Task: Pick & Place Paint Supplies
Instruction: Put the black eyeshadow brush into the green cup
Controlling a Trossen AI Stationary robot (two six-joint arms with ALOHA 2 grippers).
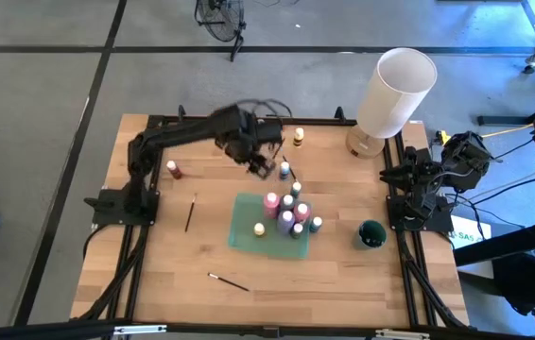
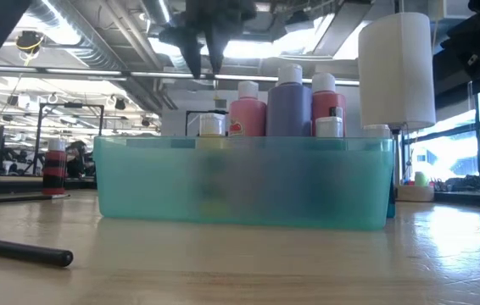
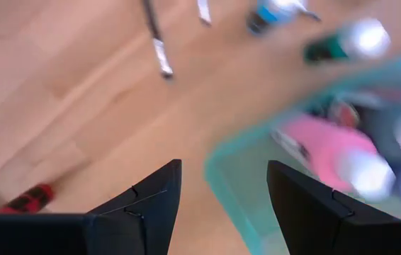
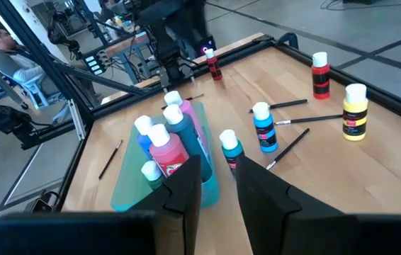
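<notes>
A teal tray (image 1: 246, 222) near the table's middle holds several paint bottles standing upright, among them a pink one (image 1: 271, 200) and a purple one (image 1: 286, 219). More bottles stand on the wood: blue (image 1: 284, 170), yellow (image 1: 299, 138), red (image 1: 175, 170) and teal (image 1: 317, 224) by the tray's right side. Two brushes (image 1: 191, 212) (image 1: 228, 281) lie flat on the table. My left gripper (image 1: 265, 168) hangs open above the wood just beyond the tray's far edge, pointing down, with nothing between its fingers. My right gripper (image 4: 218, 191) waits at the table's right edge, open and empty.
A tall white cylinder (image 1: 395, 94) stands at the far right corner, and a dark green cup (image 1: 371, 233) stands right of the tray. More brushes (image 4: 289, 105) lie among the loose bottles on the far side. Bare wood lies left of the tray and along the near edge.
</notes>
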